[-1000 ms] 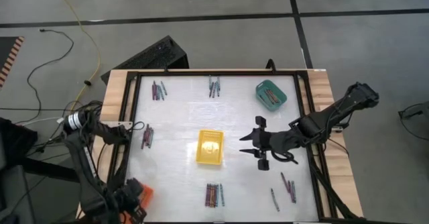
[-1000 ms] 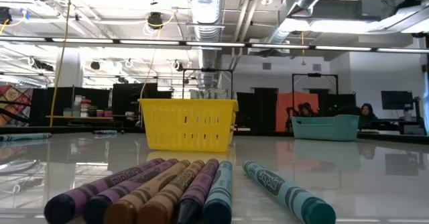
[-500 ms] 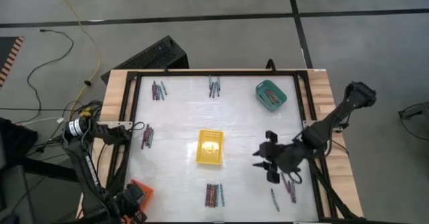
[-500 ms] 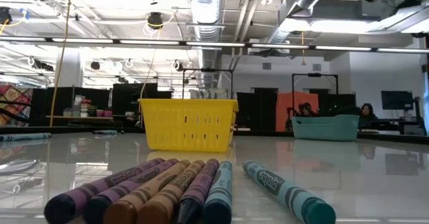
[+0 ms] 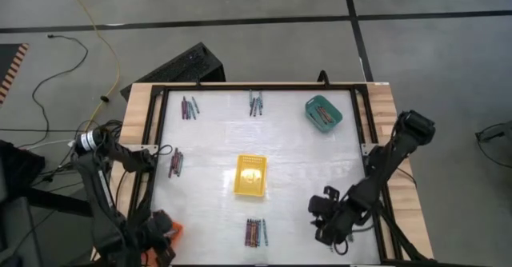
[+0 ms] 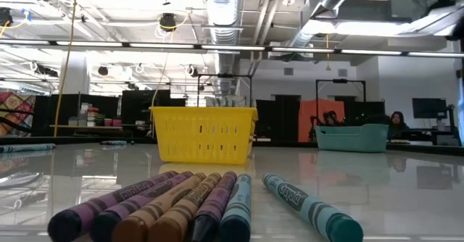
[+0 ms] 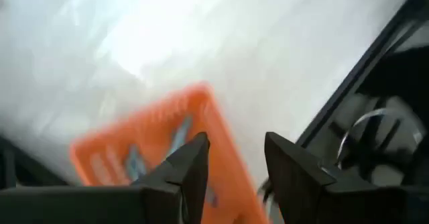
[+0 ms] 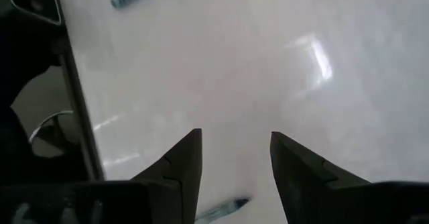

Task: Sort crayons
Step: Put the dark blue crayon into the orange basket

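My right gripper hangs wide over loose crayons to straddle one; left gripper, parted, empty above the orange tray

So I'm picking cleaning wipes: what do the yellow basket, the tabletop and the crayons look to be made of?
The yellow basket looks like molded plastic: slotted walls, thick rim, even colour. The tabletop seems a glossy white sheet, perhaps laminate or acrylic, since it mirrors the ceiling lights and the basket. The crayons look like wax sticks in matte printed paper wrappers, with bare rounded tips.
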You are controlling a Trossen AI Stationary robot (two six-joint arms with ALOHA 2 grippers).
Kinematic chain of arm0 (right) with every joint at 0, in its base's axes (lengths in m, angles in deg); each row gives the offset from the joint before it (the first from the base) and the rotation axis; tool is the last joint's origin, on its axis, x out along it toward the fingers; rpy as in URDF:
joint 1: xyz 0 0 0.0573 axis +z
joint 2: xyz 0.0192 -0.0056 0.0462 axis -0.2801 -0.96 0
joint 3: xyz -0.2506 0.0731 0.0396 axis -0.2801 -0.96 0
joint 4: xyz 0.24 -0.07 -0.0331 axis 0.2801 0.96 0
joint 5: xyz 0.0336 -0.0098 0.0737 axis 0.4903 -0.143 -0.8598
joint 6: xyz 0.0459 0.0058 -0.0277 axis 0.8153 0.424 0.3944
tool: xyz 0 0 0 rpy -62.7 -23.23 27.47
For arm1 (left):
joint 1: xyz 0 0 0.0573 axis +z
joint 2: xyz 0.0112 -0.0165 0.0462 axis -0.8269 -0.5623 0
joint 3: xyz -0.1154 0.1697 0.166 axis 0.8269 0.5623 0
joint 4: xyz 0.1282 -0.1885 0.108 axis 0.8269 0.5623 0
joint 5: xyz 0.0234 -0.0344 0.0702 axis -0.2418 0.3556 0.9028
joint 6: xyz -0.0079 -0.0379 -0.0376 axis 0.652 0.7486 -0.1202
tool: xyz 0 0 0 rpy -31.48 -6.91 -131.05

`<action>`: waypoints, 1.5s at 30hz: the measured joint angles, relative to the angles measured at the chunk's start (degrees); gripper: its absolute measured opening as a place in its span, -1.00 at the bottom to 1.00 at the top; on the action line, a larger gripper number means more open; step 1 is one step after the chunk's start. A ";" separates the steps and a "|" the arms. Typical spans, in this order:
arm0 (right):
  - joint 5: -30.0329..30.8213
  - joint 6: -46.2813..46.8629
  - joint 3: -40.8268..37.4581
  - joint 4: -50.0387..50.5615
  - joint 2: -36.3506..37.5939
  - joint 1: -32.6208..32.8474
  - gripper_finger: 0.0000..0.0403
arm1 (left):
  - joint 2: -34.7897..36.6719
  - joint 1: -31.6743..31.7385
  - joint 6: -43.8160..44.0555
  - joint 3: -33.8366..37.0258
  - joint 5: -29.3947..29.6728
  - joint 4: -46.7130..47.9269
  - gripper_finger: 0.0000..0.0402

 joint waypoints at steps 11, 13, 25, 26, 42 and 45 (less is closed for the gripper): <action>-2.66 14.44 8.11 2.89 -8.70 7.18 -0.46 | 5.25 13.80 -31.63 -0.06 8.84 0.02 -0.33; -3.75 18.14 8.90 4.61 -9.91 8.26 -0.48 | 5.25 16.78 -37.49 -0.06 8.96 -0.96 -0.33; -8.86 30.92 9.25 8.44 -15.95 10.42 -0.30 | 5.23 27.36 -60.37 -0.06 9.94 -9.58 -0.33; -8.87 30.91 9.29 8.41 -16.29 10.29 -0.28 | 5.23 27.66 -61.07 -0.06 9.92 -9.95 -0.33; -13.24 31.04 9.68 5.59 -20.67 8.13 -0.37 | 5.23 29.27 -64.53 -0.06 11.07 -11.52 -0.33; -14.93 30.23 9.83 5.05 -22.05 7.60 -0.44 | 5.23 29.27 -64.90 -0.06 11.24 -11.52 -0.33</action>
